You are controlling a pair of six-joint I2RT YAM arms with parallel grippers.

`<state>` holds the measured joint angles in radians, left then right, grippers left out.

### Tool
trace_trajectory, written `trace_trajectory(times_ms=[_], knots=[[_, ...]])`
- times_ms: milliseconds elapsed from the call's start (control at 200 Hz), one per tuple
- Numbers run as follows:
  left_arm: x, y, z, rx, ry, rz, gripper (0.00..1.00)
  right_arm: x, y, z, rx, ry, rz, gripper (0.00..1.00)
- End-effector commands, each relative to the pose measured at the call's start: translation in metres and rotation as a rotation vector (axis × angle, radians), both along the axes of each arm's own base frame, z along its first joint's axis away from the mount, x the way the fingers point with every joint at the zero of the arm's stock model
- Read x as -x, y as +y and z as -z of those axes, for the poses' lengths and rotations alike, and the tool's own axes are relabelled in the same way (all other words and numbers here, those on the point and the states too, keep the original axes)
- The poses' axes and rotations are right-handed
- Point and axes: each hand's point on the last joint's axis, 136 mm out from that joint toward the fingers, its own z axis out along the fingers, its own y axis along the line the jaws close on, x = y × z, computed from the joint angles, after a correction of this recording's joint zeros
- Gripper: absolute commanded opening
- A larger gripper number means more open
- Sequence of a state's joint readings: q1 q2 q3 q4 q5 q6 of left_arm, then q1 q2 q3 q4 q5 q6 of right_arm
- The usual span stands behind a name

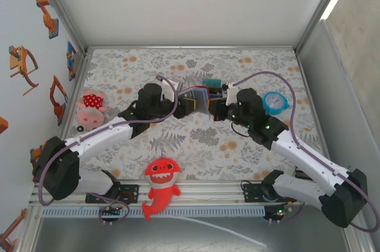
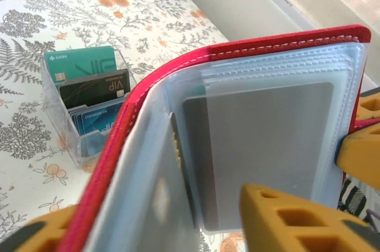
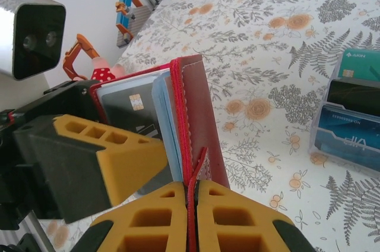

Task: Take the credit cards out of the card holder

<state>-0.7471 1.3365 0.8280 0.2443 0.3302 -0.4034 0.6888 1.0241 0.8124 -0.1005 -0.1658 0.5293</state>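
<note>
The dark red card holder hangs open above the middle of the table between my two grippers. My right gripper is shut on its short strap tab, beside the outer cover. My left gripper straddles the other half. One of its fingers lies against a dark chip card in the clear sleeves. The other sits outside the red cover. A grey credit card shows inside a sleeve.
A clear box just behind the holder has teal, black and blue cards standing in it. A blue round clock lies at the right, a pink plush at the left, a red shark plush at the near edge.
</note>
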Motion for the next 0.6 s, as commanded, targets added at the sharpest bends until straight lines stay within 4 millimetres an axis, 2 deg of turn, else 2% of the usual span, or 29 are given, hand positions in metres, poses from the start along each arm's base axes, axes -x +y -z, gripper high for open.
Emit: trace_trajectory(times_ms=[0, 145, 340, 446, 596], knots=[[0.007, -0.001, -0.008, 0.028, -0.005, 0.031, 0.29, -0.001, 0.003, -0.027, -0.048, -0.062, -0.006, 0.0], [0.008, -0.006, -0.007, 0.045, 0.009, 0.052, 0.16, 0.002, 0.015, -0.031, -0.087, -0.056, -0.06, 0.0], [0.009, -0.008, -0.006, 0.054, 0.007, 0.063, 0.06, 0.011, 0.03, -0.039, -0.15, -0.051, -0.156, 0.0], [0.009, -0.007, -0.009, 0.065, -0.003, 0.065, 0.0, 0.008, 0.024, -0.036, -0.132, -0.053, -0.119, 0.0], [0.011, -0.006, -0.017, 0.109, -0.024, 0.071, 0.0, 0.004, 0.012, -0.032, -0.1, -0.062, -0.052, 0.0]])
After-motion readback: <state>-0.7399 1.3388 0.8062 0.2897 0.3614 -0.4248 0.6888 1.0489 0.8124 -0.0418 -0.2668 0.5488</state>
